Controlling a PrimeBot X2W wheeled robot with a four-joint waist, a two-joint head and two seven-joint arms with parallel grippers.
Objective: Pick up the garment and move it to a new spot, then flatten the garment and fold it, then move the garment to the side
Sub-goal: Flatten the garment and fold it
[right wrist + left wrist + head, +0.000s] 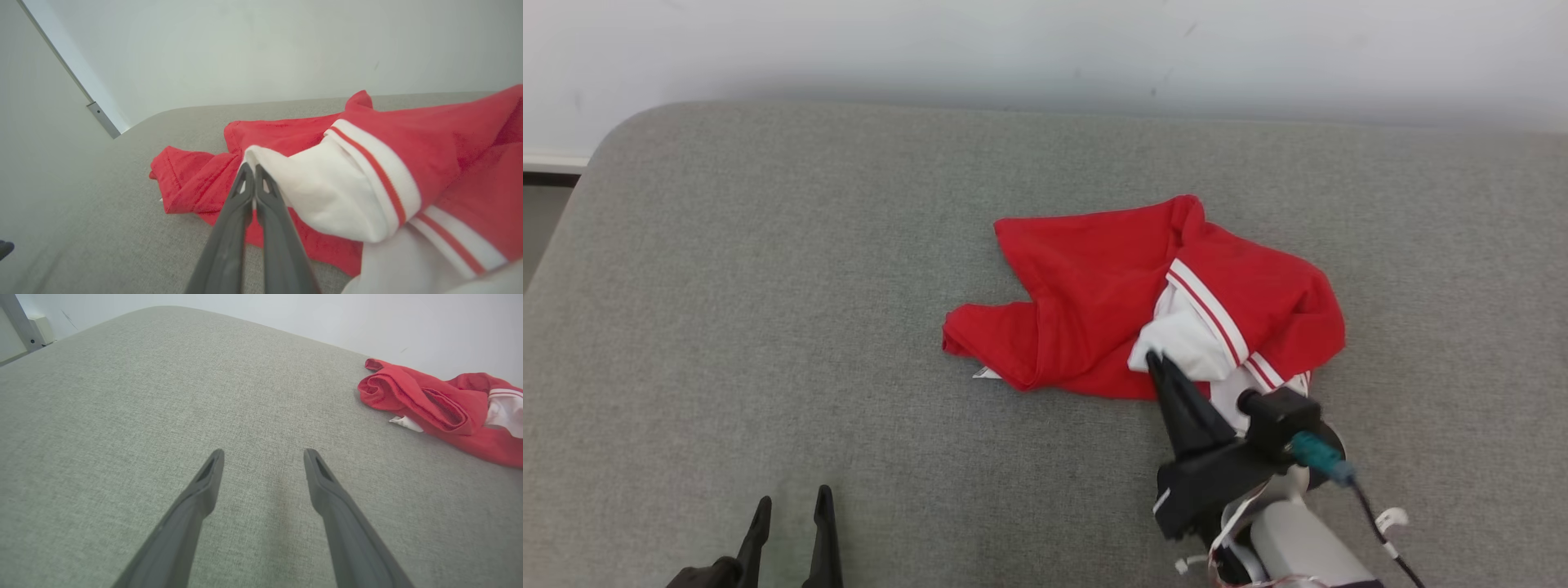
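A crumpled red garment (1094, 302) with white parts and red-striped white bands lies right of the middle of the grey cushioned surface (768, 286). My right gripper (1153, 358) reaches in from the lower right, its fingers pressed together on the edge of the garment's white part (318, 192); in the right wrist view the tips (254, 168) pinch that white fold. My left gripper (791, 506) hovers open over bare fabric at the lower left, well away from the garment. In the left wrist view its gripper (263, 455) is spread wide, with the garment (441, 408) at the far right.
A pale wall (1045, 49) runs behind the grey surface, whose rounded back-left corner (629, 131) drops to a floor strip. A cable with a teal plug (1319, 457) hangs off my right wrist. Bare grey surface spreads to the left and front of the garment.
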